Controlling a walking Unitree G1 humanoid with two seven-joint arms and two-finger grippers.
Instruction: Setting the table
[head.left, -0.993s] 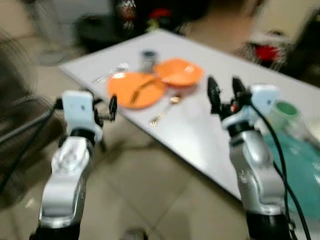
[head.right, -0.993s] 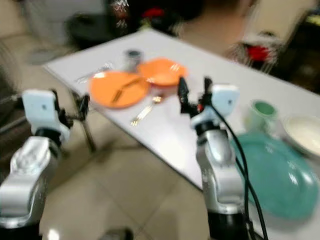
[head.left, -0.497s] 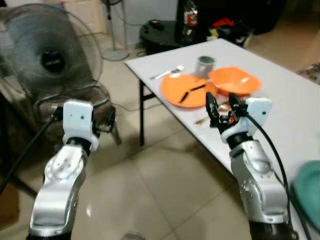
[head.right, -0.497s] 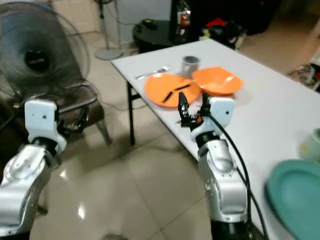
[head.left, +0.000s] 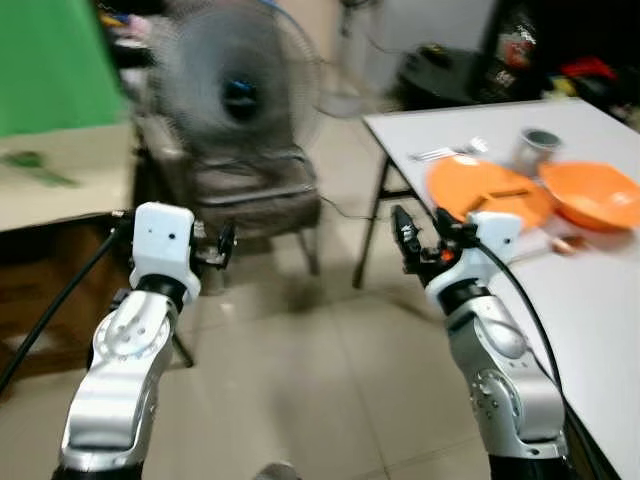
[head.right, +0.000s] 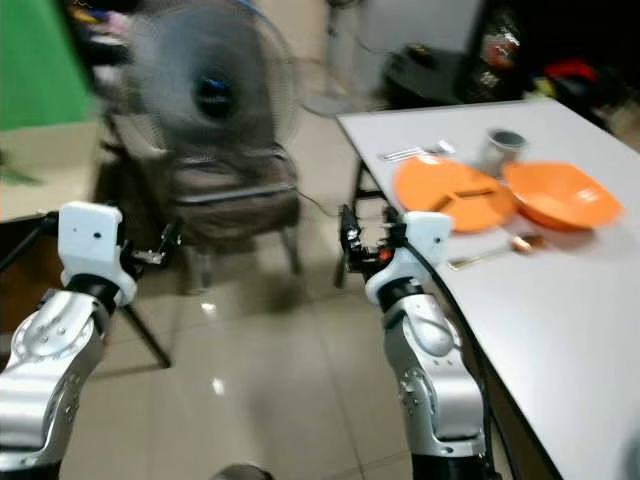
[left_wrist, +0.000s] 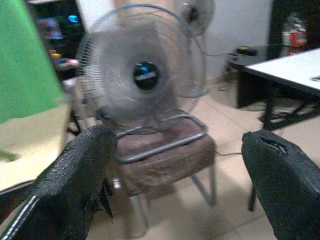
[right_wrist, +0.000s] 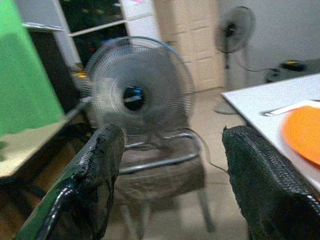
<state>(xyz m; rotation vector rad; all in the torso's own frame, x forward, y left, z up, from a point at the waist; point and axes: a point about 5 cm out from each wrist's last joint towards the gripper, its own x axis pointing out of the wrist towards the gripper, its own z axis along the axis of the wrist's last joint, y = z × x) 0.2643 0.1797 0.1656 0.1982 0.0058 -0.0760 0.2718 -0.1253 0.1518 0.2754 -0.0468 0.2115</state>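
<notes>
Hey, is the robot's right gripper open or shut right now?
Open. In the right wrist view the right gripper has its two black fingers standing wide apart, with the fan showing between them and nothing held.

Orange plate (head.left: 490, 191) and orange bowl (head.left: 596, 195) on a white table (head.left: 600, 300); green panel (head.left: 45, 65)
</notes>
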